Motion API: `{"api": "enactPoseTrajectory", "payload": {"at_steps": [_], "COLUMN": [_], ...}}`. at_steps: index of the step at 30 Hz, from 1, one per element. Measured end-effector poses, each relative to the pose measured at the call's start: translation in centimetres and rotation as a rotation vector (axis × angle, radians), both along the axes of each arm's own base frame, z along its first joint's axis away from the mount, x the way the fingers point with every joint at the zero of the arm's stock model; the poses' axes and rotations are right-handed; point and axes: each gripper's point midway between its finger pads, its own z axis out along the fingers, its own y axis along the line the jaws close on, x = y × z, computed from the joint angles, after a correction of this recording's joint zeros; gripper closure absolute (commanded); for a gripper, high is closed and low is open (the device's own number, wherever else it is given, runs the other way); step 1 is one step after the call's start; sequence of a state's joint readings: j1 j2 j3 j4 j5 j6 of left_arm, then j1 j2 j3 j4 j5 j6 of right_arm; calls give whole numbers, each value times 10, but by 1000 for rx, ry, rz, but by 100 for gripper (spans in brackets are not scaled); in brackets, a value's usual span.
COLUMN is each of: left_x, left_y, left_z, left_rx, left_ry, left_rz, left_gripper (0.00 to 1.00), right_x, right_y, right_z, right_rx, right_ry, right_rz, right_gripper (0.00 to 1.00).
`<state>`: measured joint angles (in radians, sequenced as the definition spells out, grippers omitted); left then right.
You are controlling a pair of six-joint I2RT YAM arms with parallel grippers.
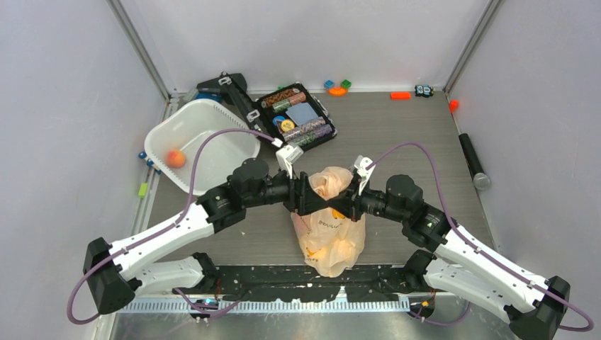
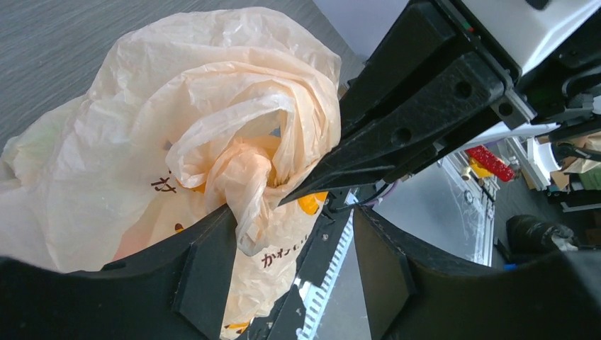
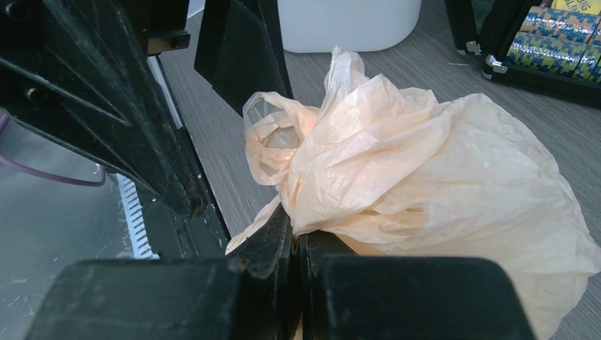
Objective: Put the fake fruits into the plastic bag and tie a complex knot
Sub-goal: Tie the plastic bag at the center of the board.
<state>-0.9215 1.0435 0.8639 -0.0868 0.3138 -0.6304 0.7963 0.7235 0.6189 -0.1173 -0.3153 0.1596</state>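
The plastic bag (image 1: 329,230) stands at the middle of the table, its pale peach top (image 1: 330,180) bunched and twisted. Yellow fake fruits (image 1: 320,251) show dimly through the film. A small orange fruit (image 1: 175,159) lies in the white tub. My left gripper (image 1: 301,193) is at the left of the bag's neck. In the left wrist view it (image 2: 290,234) is open, with a fold of bag (image 2: 244,191) hanging against its left finger. From the right, my right gripper (image 1: 349,202) is shut on the bag film (image 3: 397,163), which it (image 3: 298,230) pinches just under the twist.
The white tub (image 1: 212,117) sits at the back left. Behind the bag lies an open black case of poker chips (image 1: 320,134). Small toy blocks (image 1: 337,87) dot the far edge, and a black cylinder (image 1: 473,161) lies at the right. A metal rail (image 1: 283,304) runs along the near edge.
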Motion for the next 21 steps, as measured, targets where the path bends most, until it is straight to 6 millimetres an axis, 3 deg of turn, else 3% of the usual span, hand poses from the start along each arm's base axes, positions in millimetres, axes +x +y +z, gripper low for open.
{"api": "enactPoseTrajectory", "payload": {"at_steps": [9, 21], "left_x": [9, 23], "left_y": [-18, -34], "left_z": [4, -2], "left_rx": [-21, -9], "left_ry": [42, 108], "left_rz": [15, 88], "left_gripper": [40, 77], "right_x": [-1, -3], "right_y": [-1, -4], "right_z": [-3, -5], "right_rx": [-11, -24], "right_ry": [8, 8], "right_rz": [2, 0], "right_gripper": [95, 95]}}
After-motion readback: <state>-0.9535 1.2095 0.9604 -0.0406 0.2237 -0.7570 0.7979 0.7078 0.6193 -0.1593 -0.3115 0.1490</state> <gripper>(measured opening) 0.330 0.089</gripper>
